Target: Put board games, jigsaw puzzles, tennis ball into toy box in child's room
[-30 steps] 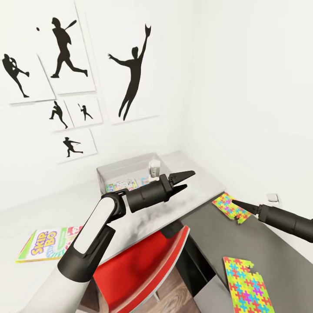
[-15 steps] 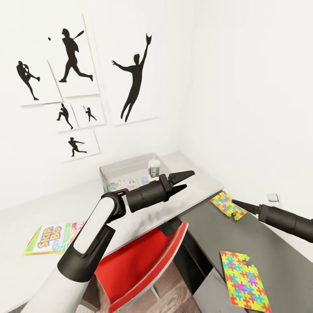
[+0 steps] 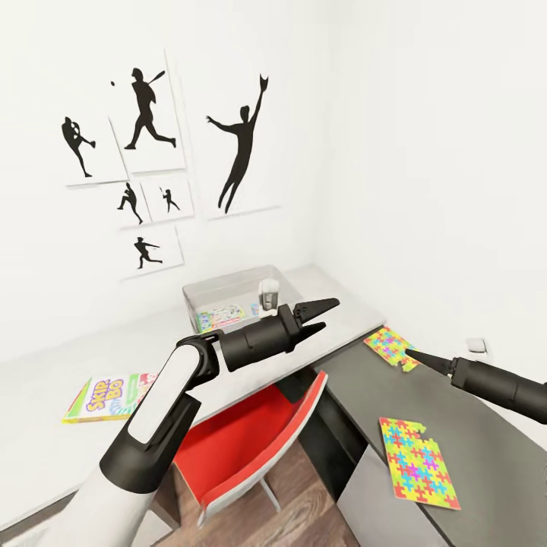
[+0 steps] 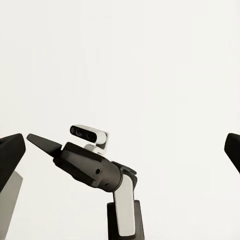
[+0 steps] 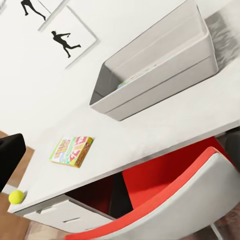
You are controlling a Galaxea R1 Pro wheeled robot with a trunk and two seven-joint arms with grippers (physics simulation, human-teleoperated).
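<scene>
The table (image 3: 68,448) is carrying the toy box (image 3: 228,287) at its far end, against the wall. A yellow-green-red board game (image 3: 110,396) is lying flat on the pale top — well apart from the bin — and the tennis ball (image 5: 16,196) is sitting near the table's edge. Two jigsaw puzzles (image 3: 389,346) (image 3: 416,471) are resting on the lower dark-grey section.

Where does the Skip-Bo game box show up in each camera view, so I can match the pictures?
Head view: the Skip-Bo game box lies flat on the pale table, low at picture left, behind the left arm.
Right wrist view: the box lies on the tabletop, away from the toy box.
Left wrist view: mostly blank wall.
Shared landmark: the toy box, in head and right wrist views.
</scene>
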